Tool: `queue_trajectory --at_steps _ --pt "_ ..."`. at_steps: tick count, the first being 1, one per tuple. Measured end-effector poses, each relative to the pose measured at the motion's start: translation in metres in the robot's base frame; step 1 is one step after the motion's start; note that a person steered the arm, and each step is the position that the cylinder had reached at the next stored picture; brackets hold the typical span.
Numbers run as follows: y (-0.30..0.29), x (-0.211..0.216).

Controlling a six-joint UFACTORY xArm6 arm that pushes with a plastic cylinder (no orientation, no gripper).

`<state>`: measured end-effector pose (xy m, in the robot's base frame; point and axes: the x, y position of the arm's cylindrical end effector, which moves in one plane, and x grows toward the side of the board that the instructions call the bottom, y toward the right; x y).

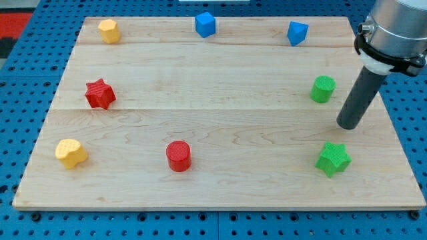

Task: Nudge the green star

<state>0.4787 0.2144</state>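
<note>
The green star [333, 159] lies near the board's bottom right corner. My tip [347, 124] rests on the board just above and slightly right of the star, apart from it by a short gap. A green cylinder [323, 89] stands to the upper left of my tip, near the right edge.
A wooden board [213, 127] carries a red star [100, 94] at left, a red cylinder [178, 156] at bottom middle, a yellow heart-like block [71, 153] at bottom left, a yellow block [109, 31] at top left, a blue cube [205, 25] and a blue block [297, 33] along the top.
</note>
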Motion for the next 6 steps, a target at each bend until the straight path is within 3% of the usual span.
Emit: queue_trajectory --at_steps 5,6 --pt "-0.028 0.020" --pt "-0.013 0.067"
